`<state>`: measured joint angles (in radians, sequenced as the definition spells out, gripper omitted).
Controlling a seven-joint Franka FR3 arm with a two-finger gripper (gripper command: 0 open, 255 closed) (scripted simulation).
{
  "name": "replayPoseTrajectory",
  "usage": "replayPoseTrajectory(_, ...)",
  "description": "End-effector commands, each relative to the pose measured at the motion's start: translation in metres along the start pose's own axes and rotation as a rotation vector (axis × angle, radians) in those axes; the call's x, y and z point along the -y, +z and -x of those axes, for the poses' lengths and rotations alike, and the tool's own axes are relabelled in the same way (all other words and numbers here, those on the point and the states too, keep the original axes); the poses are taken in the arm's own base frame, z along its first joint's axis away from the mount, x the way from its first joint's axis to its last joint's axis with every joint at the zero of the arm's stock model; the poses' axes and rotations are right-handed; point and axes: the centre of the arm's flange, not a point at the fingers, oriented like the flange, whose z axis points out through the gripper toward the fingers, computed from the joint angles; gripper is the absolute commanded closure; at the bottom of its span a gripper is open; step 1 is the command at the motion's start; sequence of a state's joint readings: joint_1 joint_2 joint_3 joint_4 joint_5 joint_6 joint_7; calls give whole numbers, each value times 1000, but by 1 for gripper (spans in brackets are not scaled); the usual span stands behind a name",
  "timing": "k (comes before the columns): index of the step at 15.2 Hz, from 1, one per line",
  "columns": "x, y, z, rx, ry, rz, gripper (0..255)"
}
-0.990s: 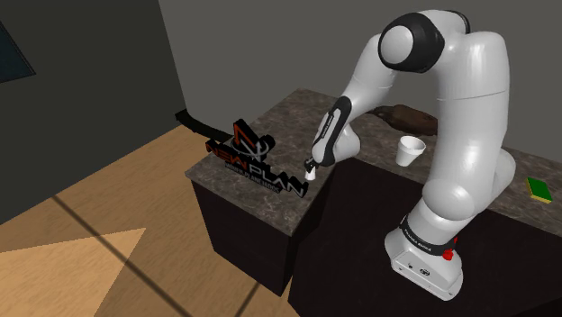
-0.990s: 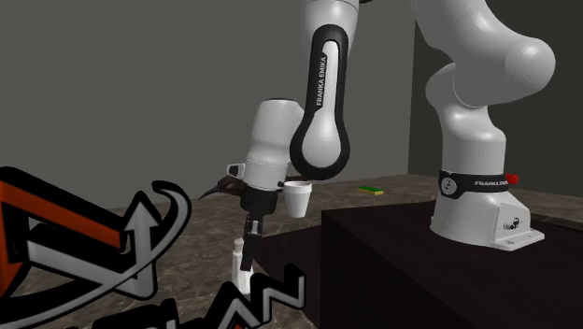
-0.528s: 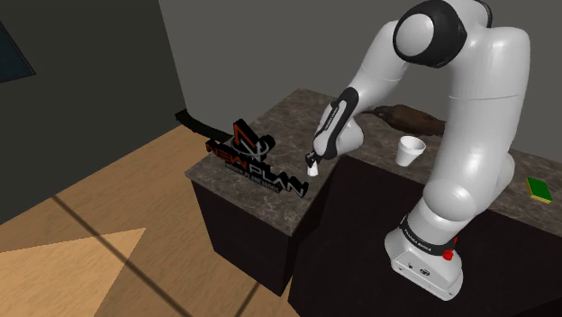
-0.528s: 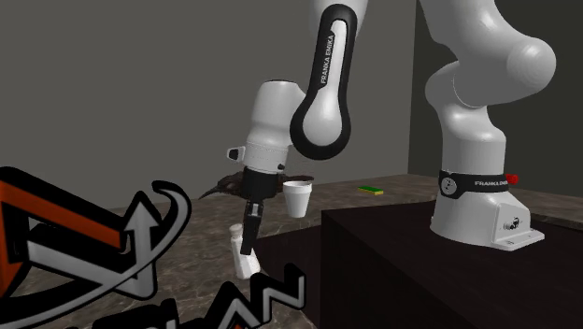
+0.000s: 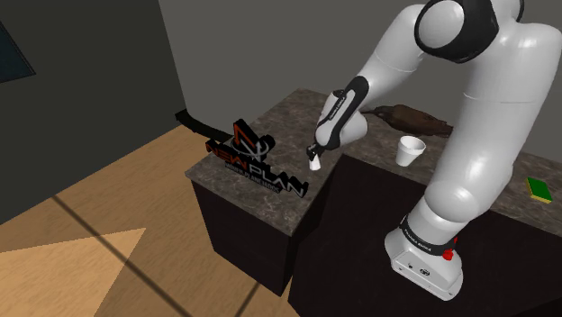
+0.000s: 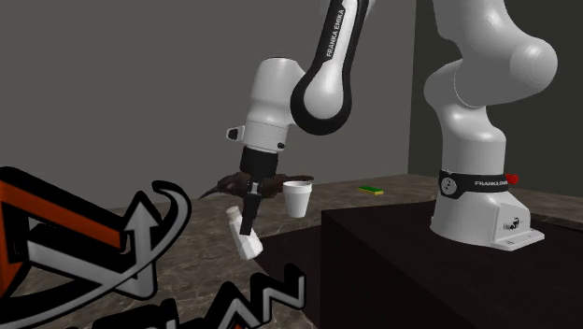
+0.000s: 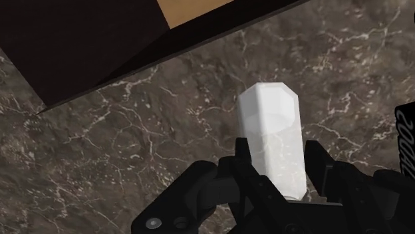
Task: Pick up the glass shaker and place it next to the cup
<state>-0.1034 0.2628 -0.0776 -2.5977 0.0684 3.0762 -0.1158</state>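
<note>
Wrist view: tool (image 7: pixel 276 163) clasps white shaker (image 7: pixel 268 123).

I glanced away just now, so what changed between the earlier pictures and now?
The gripper, clasping the white shaker, lifted it off the dark stone counter and tilted it. The white cup, the sign and the green sponge stayed put.

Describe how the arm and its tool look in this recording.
The arm is glossy white with rounded links and dark joints. A black strip along the forearm carries white lettering; a dark band near the base also bears lettering, beside a small red button. The tool is all black, with two slim fingers.
</note>
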Motion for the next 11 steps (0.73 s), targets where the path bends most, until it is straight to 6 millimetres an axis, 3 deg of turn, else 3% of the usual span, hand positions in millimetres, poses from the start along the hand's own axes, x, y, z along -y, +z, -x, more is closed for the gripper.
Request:
replayPoseTrajectory(1, 0, -11, -3, 0, 0, 0, 255)
replayPoseTrajectory(11, -1, -62, -14, 0, 0, 0, 255)
